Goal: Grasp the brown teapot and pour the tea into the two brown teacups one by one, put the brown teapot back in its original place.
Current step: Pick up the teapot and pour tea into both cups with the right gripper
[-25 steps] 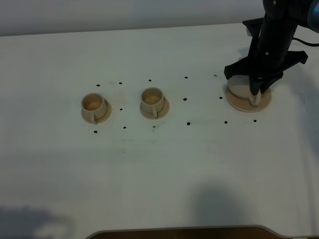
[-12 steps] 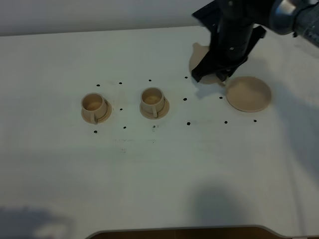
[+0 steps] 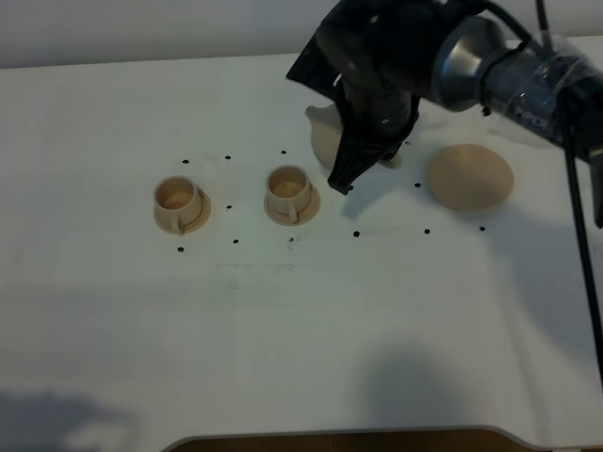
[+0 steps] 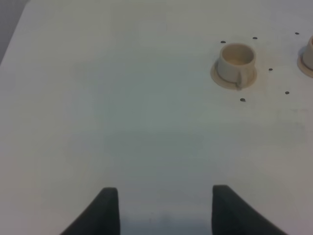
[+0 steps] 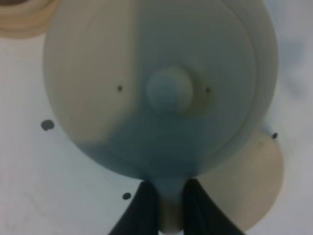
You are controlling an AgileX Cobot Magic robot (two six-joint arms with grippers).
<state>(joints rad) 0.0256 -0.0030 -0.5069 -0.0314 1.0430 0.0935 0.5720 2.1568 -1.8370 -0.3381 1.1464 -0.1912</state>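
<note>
The brown teapot [image 3: 325, 135] hangs above the table, right of the two brown teacups [image 3: 290, 191] [image 3: 179, 202], its spout pointing left. My right gripper [image 5: 168, 208] is shut on the teapot's loop handle; the right wrist view shows the lid knob [image 5: 168, 90] from above. The arm hides much of the pot in the high view. The original place, a flat round saucer [image 3: 469, 176], lies bare at the right. My left gripper [image 4: 164, 210] is open and empty, high over bare table, with the left cup [image 4: 236, 61] well ahead of it.
Small black dots mark the white table [image 3: 283, 311] around the cups and saucer. The right arm and its cable [image 3: 575, 188] stretch across the back right. A dark edge runs along the front of the table [image 3: 339, 438].
My right gripper has lifted the teapot off the big saucer and carried it left toward the nearer cup. The saucer is now bare. The cups have not moved.
</note>
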